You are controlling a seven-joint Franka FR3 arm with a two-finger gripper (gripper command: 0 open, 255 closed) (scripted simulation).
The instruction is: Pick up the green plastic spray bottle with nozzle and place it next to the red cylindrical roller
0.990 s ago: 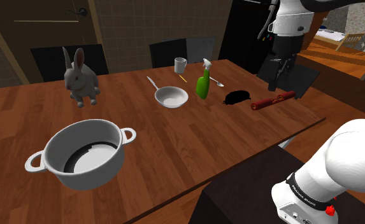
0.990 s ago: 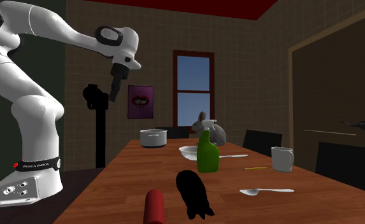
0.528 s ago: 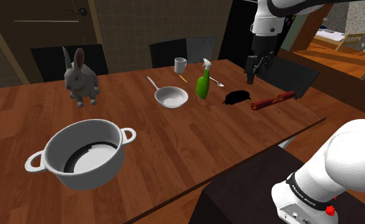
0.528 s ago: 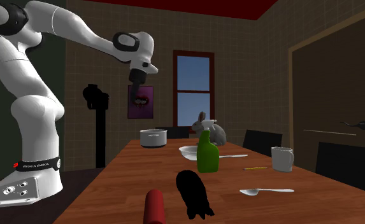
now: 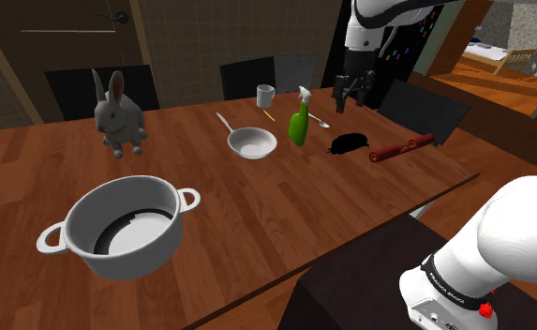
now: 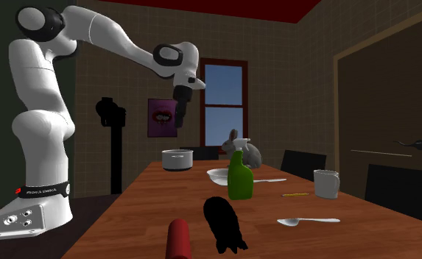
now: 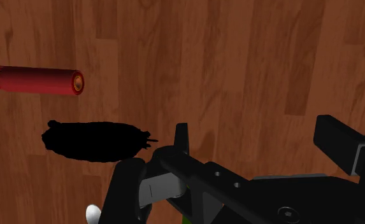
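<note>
Where the wooden table (image 5: 257, 216) runs closest to the shoulder camera, a pale two-handled pot (image 5: 116, 225) sits at about eight o'clock in that view, with the dark stand (image 5: 369, 281) at five o'clock. Past the pot, at mid-table, a small pan (image 5: 250, 142) lies with its handle pointing to eleven o'clock. The green spray bottle (image 5: 299, 122) stands upright just beside the pan, at its three o'clock, with a white nozzle on top. At the bottle's four o'clock lies a flat black shape (image 5: 348, 142). At that shape's three o'clock the red roller (image 5: 402, 147) lies on its side, well apart from the bottle. A spoon (image 5: 320, 120) lies near the bottle at its two o'clock. Farther off, a mug (image 5: 265, 95) stands at the bottle's eleven o'clock, and a grey rabbit figure (image 5: 118, 117) sits at the pan's nine o'clock, near the far edge. The gripper (image 5: 350, 97) hovers high above the table at the bottle's two o'clock. Its jaws are spread and hold nothing; in the wrist view they stand apart over bare wood.
</note>
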